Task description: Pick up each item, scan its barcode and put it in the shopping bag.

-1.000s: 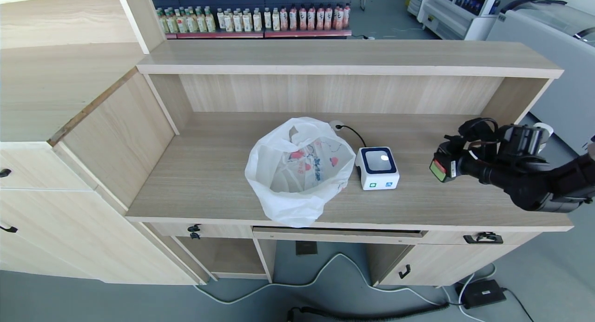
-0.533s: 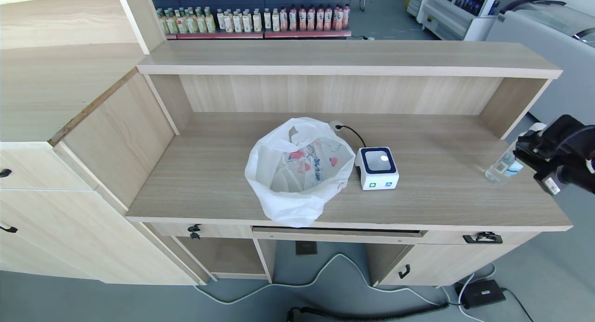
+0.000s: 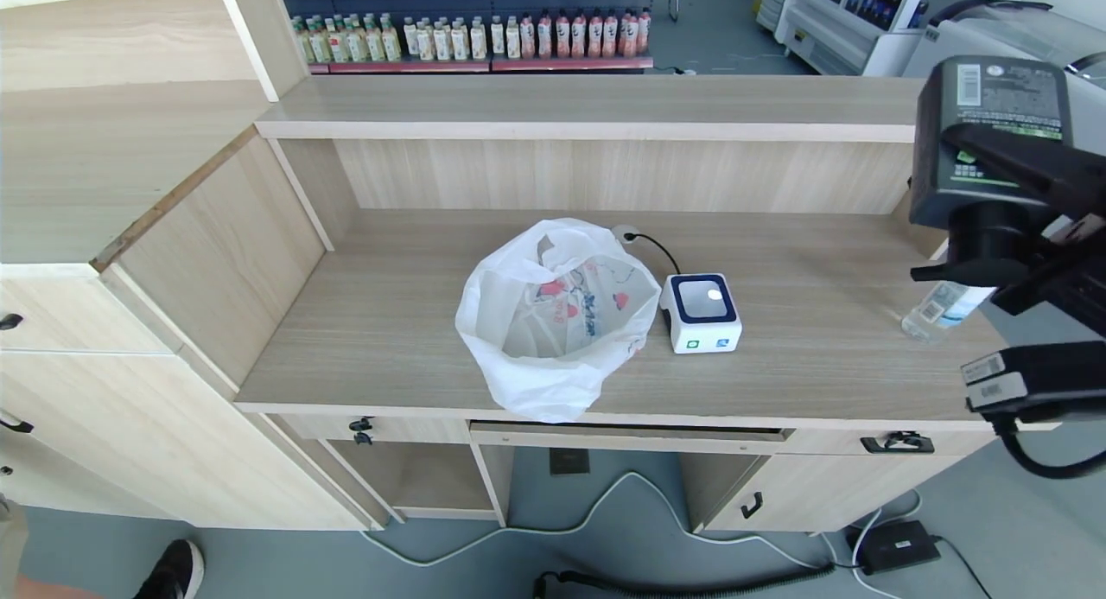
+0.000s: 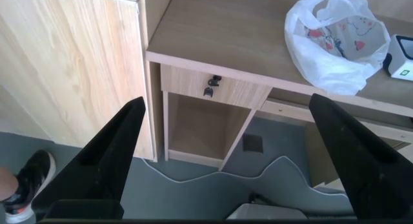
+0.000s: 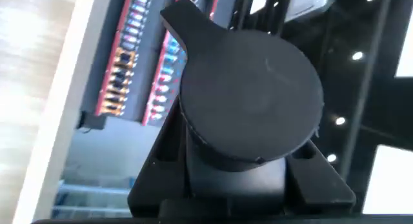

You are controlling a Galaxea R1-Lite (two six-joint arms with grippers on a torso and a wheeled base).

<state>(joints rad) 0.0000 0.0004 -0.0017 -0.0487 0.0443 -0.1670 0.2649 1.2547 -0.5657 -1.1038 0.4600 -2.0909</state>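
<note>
white bag (image 3: pixel 518 376) one, scanner (image 3: pixel 702 312) one, bottle (image 3: pixel 933 312) one.

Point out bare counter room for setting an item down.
Widest bare patch: counter between its left wall and the shopping bag. Another lies between the scanner and the clear bottle. Crowded mid-counter, where bag and scanner sit close.

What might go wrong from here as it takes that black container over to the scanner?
The clear bottle sits at the counter's right end, just under the raised black container; lowering it could knock the bottle off. The container's barcode points away from the scanner, whose window faces up, so the scan may miss unless it is turned. The bag slumps right beside the scanner; a sweep could snag it.
</note>
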